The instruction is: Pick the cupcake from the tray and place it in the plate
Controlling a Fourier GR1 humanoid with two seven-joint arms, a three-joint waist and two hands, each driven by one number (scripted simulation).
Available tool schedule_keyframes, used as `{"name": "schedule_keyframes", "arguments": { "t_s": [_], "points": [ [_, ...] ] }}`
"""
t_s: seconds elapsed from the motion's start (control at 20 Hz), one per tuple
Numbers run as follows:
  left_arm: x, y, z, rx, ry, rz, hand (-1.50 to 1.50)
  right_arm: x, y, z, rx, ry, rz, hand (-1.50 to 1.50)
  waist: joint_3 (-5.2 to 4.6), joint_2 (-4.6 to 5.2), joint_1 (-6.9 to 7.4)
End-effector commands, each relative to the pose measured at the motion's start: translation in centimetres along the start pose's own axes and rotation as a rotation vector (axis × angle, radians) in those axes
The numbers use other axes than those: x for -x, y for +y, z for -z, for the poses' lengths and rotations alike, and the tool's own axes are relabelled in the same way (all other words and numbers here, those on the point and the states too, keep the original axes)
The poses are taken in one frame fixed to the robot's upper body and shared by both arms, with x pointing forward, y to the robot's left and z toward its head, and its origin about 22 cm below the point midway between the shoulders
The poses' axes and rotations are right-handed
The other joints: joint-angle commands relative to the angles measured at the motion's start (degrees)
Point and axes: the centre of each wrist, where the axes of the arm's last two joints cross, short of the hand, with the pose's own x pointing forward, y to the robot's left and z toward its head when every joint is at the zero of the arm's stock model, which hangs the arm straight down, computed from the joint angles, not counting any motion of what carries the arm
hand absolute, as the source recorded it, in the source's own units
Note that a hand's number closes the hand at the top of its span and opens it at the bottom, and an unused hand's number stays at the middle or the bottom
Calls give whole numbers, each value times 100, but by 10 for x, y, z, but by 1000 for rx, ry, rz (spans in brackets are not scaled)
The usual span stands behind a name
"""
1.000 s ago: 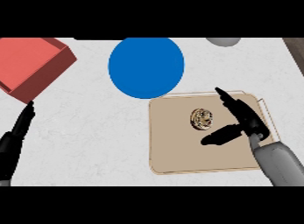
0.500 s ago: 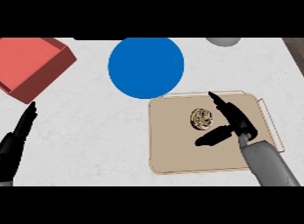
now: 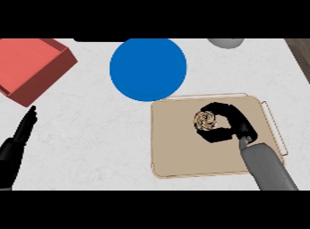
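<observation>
On the tan tray [image 3: 183, 152], toward its far side, sits a brown swirled cupcake [image 3: 204, 120]. My right hand [image 3: 231, 123] curls round it, fingers arching over its far side and thumb below it. The blue plate [image 3: 148, 68] lies just beyond the tray's far left corner. At the left edge my left hand [image 3: 20, 136] rests on the counter with straight fingers pointing away from me, holding nothing.
A red box [image 3: 25, 67] stands at the far left. A grey round object [image 3: 226, 42] shows at the far edge, right of the plate. The counter's right edge runs along a dark wooden strip [image 3: 309, 58].
My right hand has moved left over the tray and its fingers have curled round the cupcake. The left hand has barely shifted.
</observation>
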Motion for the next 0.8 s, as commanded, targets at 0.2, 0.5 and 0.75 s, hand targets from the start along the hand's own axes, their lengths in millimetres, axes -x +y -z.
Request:
{"name": "schedule_keyframes", "arguments": {
  "t_s": [0.2,0.5,0.75],
  "points": [
    [-10,-17,9,-8,-4,6,0,23,-28,10,244,172,-190,150,43,74,52],
    [-5,-5,2,-7,0,-4,0,37,-27,3,504,375,-411,150,34,29,21],
    [-2,2,-5,2,14,9,0,13,-42,-1,743,375,-470,150,36,17,14]
  ]
}}
